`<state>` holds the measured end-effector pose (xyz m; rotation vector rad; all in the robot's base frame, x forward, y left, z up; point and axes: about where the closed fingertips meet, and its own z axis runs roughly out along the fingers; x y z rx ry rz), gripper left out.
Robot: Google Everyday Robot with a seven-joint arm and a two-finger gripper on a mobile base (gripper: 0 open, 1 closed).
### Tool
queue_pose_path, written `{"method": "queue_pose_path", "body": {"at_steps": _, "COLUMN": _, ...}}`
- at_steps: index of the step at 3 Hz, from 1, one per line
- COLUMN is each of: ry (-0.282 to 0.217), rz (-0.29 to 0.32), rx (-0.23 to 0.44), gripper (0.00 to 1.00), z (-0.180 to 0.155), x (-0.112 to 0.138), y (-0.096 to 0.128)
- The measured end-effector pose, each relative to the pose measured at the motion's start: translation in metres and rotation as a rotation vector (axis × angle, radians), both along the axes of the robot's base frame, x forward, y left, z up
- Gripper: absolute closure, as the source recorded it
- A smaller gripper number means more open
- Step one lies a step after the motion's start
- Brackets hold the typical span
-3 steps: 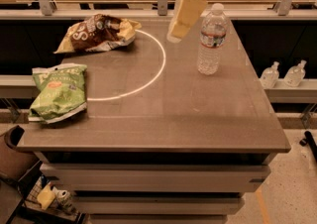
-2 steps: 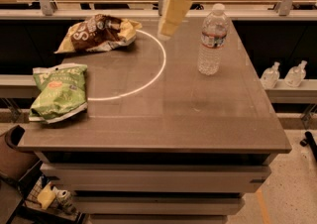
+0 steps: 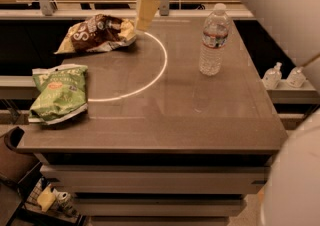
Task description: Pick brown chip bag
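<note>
The brown chip bag (image 3: pixel 97 32) lies crinkled at the far left of the table, dark brown with white lettering and pale yellow edges. My gripper (image 3: pixel 154 18) hangs above the table's far edge, just right of the bag's right end and a little above it. It is open and empty, with one pale finger (image 3: pixel 146 12) close to the bag's yellow edge. The green chip bag (image 3: pixel 59 92) lies flat near the table's left edge, closer to the camera.
A clear water bottle (image 3: pixel 214 40) stands upright at the far right of the table (image 3: pixel 200 120). A white arc (image 3: pixel 159 67) is marked on the tabletop. Small bottles (image 3: pixel 285 76) sit on a shelf to the right. My arm fills the right edge.
My gripper has moved left, from beside the water bottle to just right of the brown chip bag. The bags and bottle have not moved.
</note>
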<state>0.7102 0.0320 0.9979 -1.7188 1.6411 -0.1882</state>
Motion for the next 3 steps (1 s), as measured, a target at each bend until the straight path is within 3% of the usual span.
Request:
{"method": "queue_pose_path", "body": {"at_steps": 2, "ry": 0.067, "rz": 0.042, "rx": -0.013, "gripper": 0.00, "z": -0.058, "x": 0.058, "y": 0.051}}
{"method": "queue_pose_path", "body": {"at_steps": 3, "ry": 0.100, "rz": 0.061, "rx": 0.010, "gripper": 0.00, "z": -0.078, "x": 0.075, "y": 0.068}}
